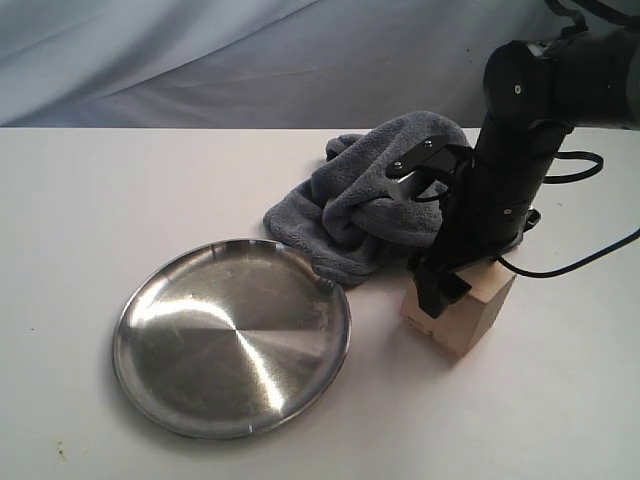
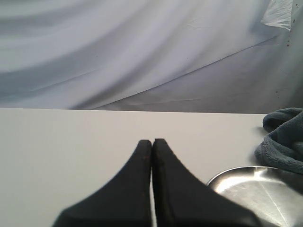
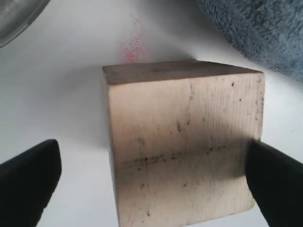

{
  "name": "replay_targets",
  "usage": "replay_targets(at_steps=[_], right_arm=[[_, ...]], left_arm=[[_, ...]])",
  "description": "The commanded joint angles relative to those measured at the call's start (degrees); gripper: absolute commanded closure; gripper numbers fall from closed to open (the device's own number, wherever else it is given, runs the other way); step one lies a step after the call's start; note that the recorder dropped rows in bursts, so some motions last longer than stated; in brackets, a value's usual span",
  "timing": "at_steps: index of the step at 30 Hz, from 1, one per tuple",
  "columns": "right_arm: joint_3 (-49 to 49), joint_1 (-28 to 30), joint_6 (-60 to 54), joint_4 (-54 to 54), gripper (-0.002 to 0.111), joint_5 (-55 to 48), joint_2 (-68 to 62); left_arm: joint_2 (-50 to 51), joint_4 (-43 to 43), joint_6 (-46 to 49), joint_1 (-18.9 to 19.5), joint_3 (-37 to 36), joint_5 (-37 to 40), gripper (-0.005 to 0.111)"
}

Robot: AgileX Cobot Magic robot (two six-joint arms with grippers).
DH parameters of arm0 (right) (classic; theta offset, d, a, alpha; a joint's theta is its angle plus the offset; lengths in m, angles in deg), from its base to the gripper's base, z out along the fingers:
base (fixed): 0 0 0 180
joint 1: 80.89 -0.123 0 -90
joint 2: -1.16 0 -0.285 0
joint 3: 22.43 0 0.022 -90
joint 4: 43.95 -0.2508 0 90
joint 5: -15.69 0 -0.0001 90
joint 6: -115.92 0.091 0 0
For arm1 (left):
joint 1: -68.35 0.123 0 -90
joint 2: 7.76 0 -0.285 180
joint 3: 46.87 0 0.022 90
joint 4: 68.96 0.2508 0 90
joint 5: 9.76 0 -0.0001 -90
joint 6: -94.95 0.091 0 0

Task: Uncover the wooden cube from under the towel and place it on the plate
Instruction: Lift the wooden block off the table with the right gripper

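On the white table (image 1: 100, 200), the right claw (image 3: 152, 161) stands wide around the wooden cube (image 3: 184, 118), maybe touching; left claw (image 2: 152, 144) pressed together.

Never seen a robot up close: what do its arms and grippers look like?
The right arm is glossy black and rounded, with small silver screws, a silver metal block near the wrist and thin black cables. The fingers are matte black tapering wedges.

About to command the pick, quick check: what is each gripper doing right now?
Left gripper: shut, holding nothing.
Right gripper: open, a finger on either side of the cube, not clamped on it.
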Motion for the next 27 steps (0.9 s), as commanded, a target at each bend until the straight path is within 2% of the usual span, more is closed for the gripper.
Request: replay_targets(at_steps=[1, 10, 27], right_arm=[[-0.3, -0.3, 0.3, -0.3, 0.011, -0.4, -0.8], [-0.3, -0.3, -0.3, -1.4, 0.011, 0.4, 3.5], [-0.3, -0.3, -2.6, 0.4, 0.011, 1.6, 3.5]], left_arm=[[-0.1, 0.0, 0.0, 0.0, -0.3, -0.1, 0.105], [-0.1, 0.0, -0.2, 0.0, -0.3, -0.1, 0.105], [-0.1, 0.0, 0.0, 0.0, -0.3, -0.1, 0.105]])
